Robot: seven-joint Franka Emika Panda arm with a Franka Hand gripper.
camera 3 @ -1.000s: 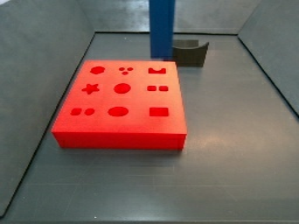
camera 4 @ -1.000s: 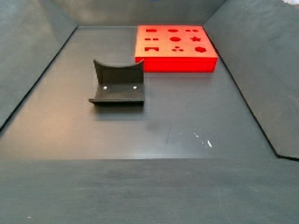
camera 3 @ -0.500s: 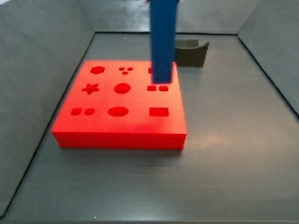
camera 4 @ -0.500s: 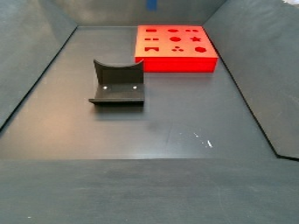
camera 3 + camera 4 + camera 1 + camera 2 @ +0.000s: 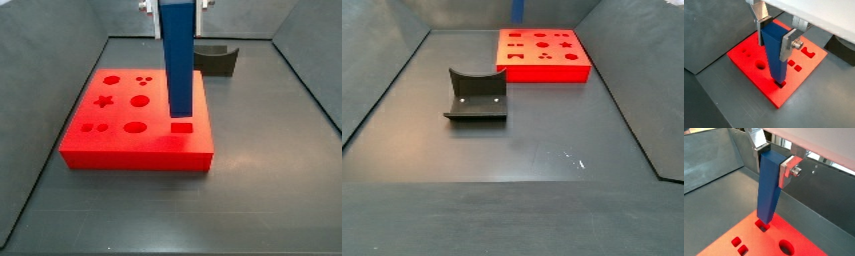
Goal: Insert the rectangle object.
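The gripper [image 5: 775, 36] is shut on the upper end of the rectangle object [image 5: 775, 55], a tall, slim blue bar that hangs upright. Both wrist views show it, the gripper [image 5: 774, 163] holding the bar [image 5: 768, 188]. Its lower end is just above the rectangular hole [image 5: 764, 227] in the flat red block [image 5: 759, 75]. In a side view the bar [image 5: 178, 60] stands over the red block [image 5: 139, 120], right behind the rectangular hole [image 5: 182, 127], with the gripper [image 5: 175, 4] at the frame's edge. The red block [image 5: 543, 53] also shows in a side view with the gripper out of sight.
The fixture [image 5: 476, 95], a dark grey piece with a curved notch, stands on the dark floor apart from the red block; it also shows in a side view [image 5: 218, 58]. Grey walls enclose the floor. The red block has several other shaped holes.
The gripper has carried the blue bar from the block's far edge forward over the red block and lower, to the rectangular hole. The red block and fixture have not moved.
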